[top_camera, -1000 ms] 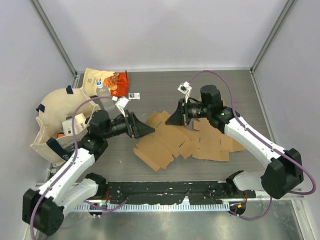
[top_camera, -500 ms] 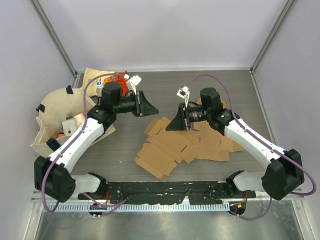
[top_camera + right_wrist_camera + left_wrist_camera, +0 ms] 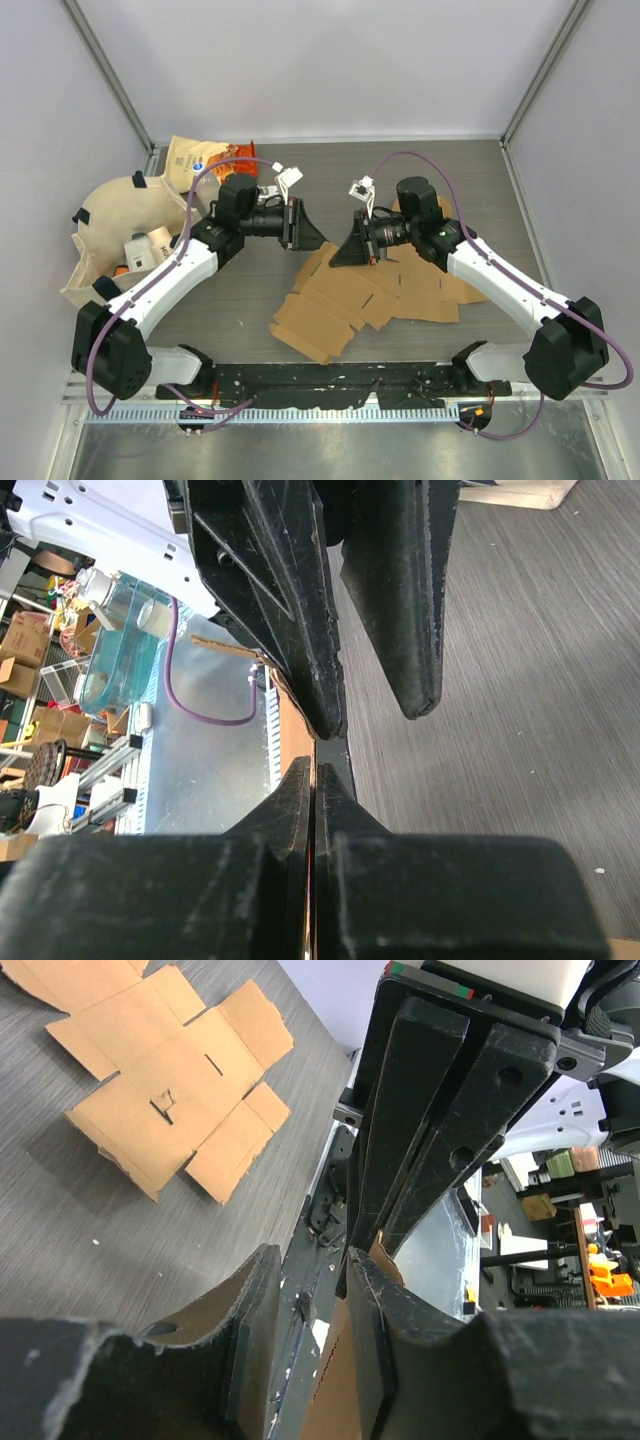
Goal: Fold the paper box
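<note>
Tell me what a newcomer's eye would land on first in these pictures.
Most striking are the two black grippers tip to tip mid-table: the right gripper is shut on a thin brown cardboard flap, the left gripper right beside it. Beneath them, one brown cardboard box blank hangs from the right gripper; another lies spread on the grey table to the right. At the left edge slumps a cream cloth tote bag.
</note>
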